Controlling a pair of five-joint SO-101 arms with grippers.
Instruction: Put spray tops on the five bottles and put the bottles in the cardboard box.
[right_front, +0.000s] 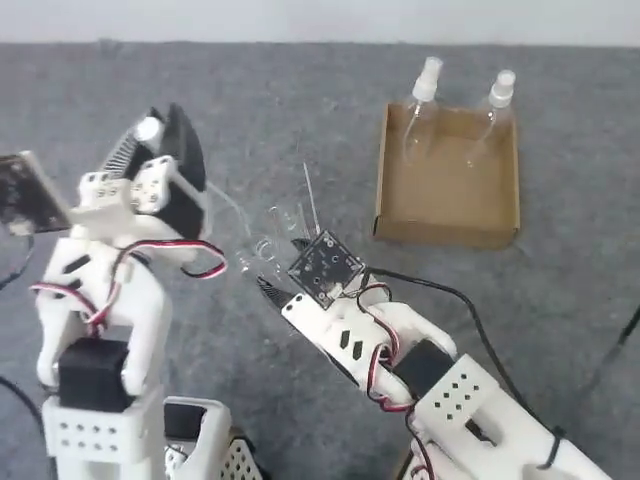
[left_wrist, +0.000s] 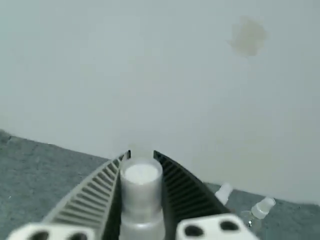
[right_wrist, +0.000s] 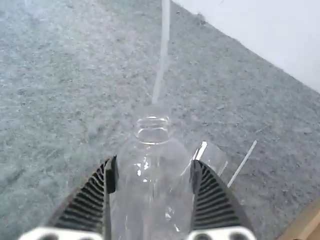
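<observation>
My left gripper (right_front: 150, 130) (left_wrist: 141, 156) is raised over the table's left, shut on a white spray top (left_wrist: 141, 182). Its thin dip tube (right_wrist: 161, 55) hangs down to just above the open neck of a clear bottle (right_wrist: 151, 165) (right_front: 263, 247). My right gripper (right_wrist: 152, 172) (right_front: 270, 287) is shut on that bottle's body at the table's middle. The cardboard box (right_front: 447, 225) lies at the back right. Two capped bottles (right_front: 425, 100) (right_front: 495, 105) lean inside it against the far wall, and their tops (left_wrist: 223, 192) (left_wrist: 263, 206) show in the left wrist view.
Another clear bottle (right_wrist: 210, 156) (right_front: 285, 215) lies on the grey carpet just behind the held one, with a loose thin tube (right_wrist: 243, 162) (right_front: 311, 195) beside it. A dark board (right_front: 20, 195) hangs at the left edge. Cables (right_front: 470, 310) trail from the right arm.
</observation>
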